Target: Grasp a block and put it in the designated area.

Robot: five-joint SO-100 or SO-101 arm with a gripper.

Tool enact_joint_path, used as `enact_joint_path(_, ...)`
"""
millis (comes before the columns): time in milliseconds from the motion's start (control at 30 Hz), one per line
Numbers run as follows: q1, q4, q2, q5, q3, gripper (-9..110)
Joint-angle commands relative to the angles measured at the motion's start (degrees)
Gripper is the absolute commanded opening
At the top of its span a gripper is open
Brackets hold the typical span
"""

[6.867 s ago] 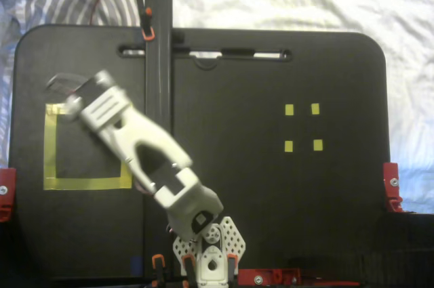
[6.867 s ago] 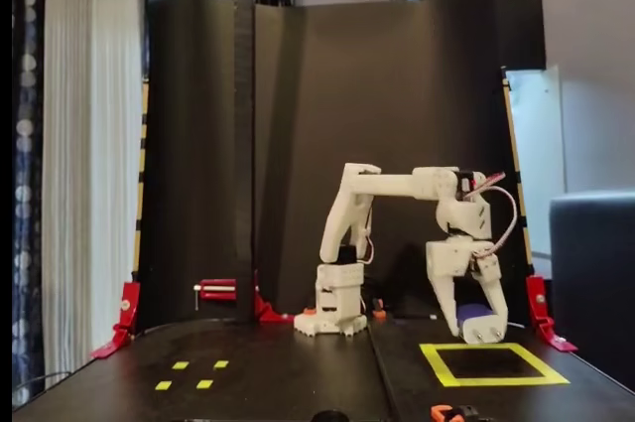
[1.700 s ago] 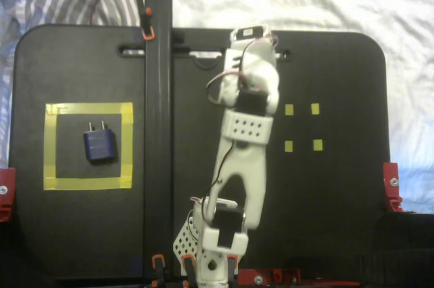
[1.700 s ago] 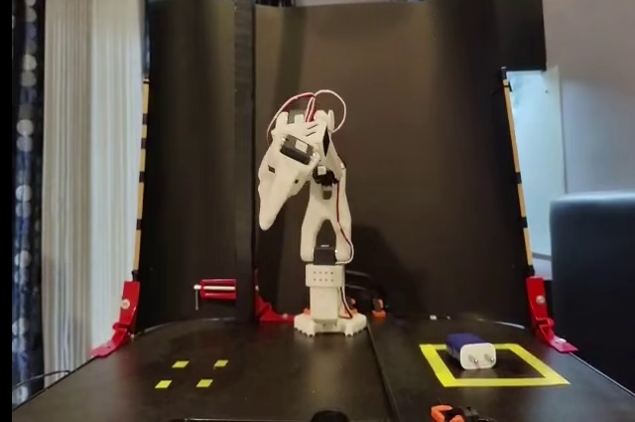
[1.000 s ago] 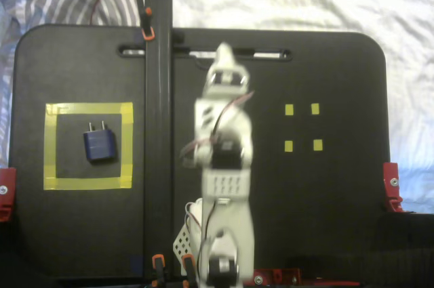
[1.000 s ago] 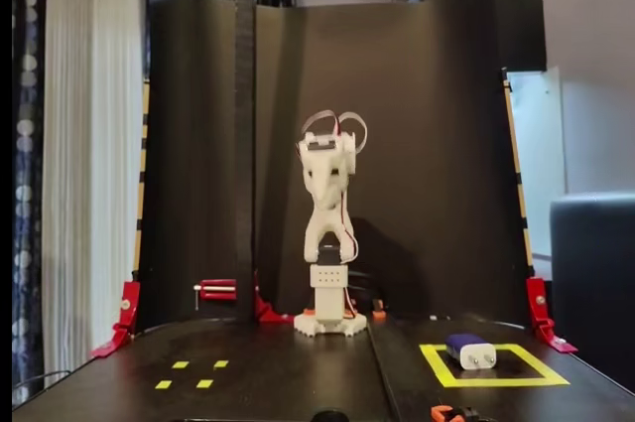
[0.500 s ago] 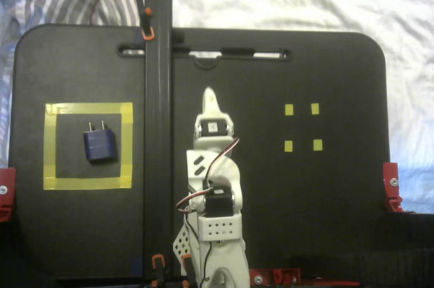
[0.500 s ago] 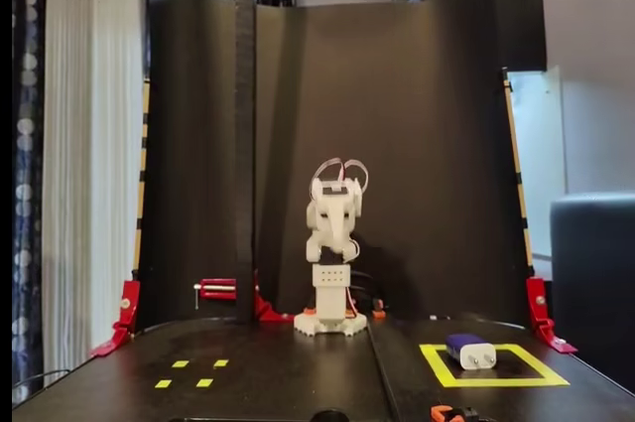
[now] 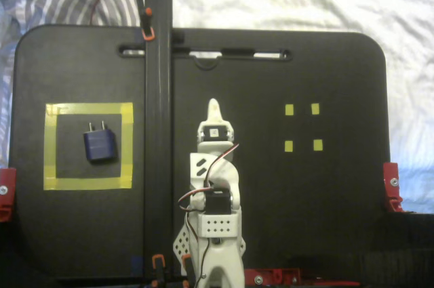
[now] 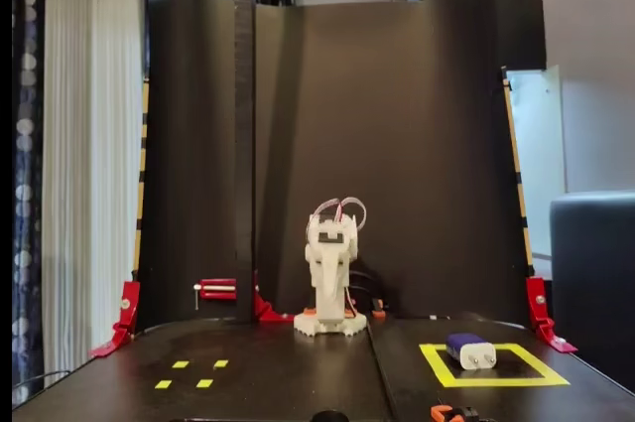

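Observation:
The dark blue block (image 9: 100,144) lies flat inside the yellow tape square (image 9: 88,109) at the left of the black board in a fixed view, its two silver prongs pointing to the far edge. In the other fixed view the block (image 10: 470,351) sits in the square (image 10: 496,379) at the right front, prongs toward the camera. My gripper (image 9: 213,105) reaches out ahead of the arm's base at the board's middle, well apart from the block, with its jaws together and empty. The arm (image 10: 330,273) also shows in the other fixed view.
A long black bar lies between the arm and the tape square. Four tiny yellow marks (image 9: 289,110) lie on the board's other side. Red clamps (image 9: 391,186) hold the board's edges. Black panels (image 10: 397,144) wall the back.

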Motion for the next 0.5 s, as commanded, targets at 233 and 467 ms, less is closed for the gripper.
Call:
enact_joint_path(233,0.35,6.77,0.18,-0.26,0.35,0)
enact_joint_path(467,-0.09,10.55,0.26,-0.26,0.44,0)
